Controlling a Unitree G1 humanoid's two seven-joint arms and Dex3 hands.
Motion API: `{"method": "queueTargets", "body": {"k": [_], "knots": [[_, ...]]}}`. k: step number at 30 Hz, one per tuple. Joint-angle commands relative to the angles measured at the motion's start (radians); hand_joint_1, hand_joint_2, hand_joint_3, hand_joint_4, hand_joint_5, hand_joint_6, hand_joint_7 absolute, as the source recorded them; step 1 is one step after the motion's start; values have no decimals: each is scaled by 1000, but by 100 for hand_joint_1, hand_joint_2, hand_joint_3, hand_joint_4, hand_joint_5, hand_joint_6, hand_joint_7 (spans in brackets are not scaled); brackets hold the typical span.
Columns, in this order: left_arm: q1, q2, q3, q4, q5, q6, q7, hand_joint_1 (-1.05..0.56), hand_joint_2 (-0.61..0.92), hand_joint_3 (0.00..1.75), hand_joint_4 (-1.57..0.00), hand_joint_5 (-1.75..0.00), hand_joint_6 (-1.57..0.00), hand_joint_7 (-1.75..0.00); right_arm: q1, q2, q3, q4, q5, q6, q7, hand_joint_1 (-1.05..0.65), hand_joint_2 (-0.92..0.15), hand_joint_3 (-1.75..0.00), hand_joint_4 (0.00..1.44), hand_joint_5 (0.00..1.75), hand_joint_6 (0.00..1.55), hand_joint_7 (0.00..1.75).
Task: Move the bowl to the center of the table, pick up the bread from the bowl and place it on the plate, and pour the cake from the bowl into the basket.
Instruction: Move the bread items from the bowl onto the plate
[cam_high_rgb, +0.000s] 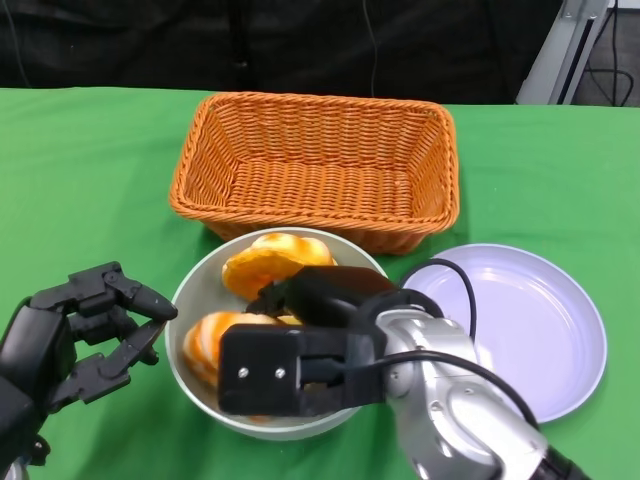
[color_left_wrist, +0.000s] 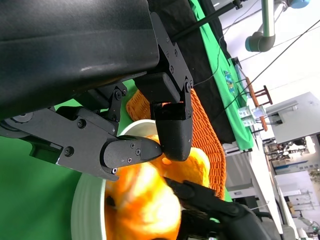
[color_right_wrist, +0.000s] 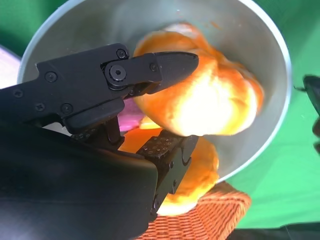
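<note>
The grey bowl (cam_high_rgb: 196, 285) stands mid-table in front of the orange wicker basket (cam_high_rgb: 315, 100). Two orange-and-white baked pieces lie in it. My right hand (cam_high_rgb: 310, 350) reaches down into the bowl and grips the near piece, the bread (cam_high_rgb: 212, 338). In the right wrist view one finger lies over the bread (color_right_wrist: 215, 100) and the thumb under it. The far piece, the cake (cam_high_rgb: 275, 260), lies toward the basket (color_right_wrist: 210, 215). My left hand (cam_high_rgb: 70, 340) hovers just left of the bowl, fingers closed and holding nothing. The lilac plate (cam_high_rgb: 540, 330) sits empty at the right.
The basket is empty and close behind the bowl. A green cloth covers the table. A black cable runs over my right forearm near the plate's left rim. Beyond the table's far edge are a dark curtain and a metal stand.
</note>
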Motion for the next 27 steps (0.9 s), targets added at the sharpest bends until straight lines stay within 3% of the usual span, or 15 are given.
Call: {"method": "queueTargets", "body": {"k": [1, 6, 12, 17, 21, 24, 27], "knots": [[-8, 16, 5, 12, 2, -18, 11, -14, 78, 55, -79, -145, -86, -103, 2, -25, -29, -38, 14, -1, -11, -43, -92, -18, 74, 154, 86, 6], [-10, 17, 6, 20, 6, -25, 13, -13, 79, 56, -80, -145, -86, -103, 17, -43, -54, -91, 36, 5, -8, -45, -92, -17, 72, 150, 94, 8], [-9, 16, 4, 16, 13, -25, 22, -14, 78, 57, -80, -145, -85, -104, 37, -63, -68, -155, 54, 5, -9, -45, -92, -15, 79, 140, 100, 7], [-10, 17, 5, 21, 13, -21, 25, -14, 78, 57, -80, -145, -85, -105, 70, -109, -101, -287, 64, 23, 39, -45, -92, -15, 80, 132, 106, 7], [-11, 16, 5, 23, 20, -24, 32, -14, 77, 57, -80, -145, -86, -104, 91, -122, -132, -363, 79, 68, 73, -42, -92, -15, 81, 144, 114, 13], [-14, 18, 5, 31, 20, -31, 30, -14, 77, 57, -80, -145, -85, -104, 112, -144, -181, -430, 113, 92, 97, -40, -92, -13, 104, 93, 106, 24], [-15, 18, 5, 34, 21, -34, 29, -14, 77, 58, -80, -145, -85, -104, 115, -153, -186, -443, 125, 98, 99, -40, -92, -13, 109, 81, 105, 24]]}}
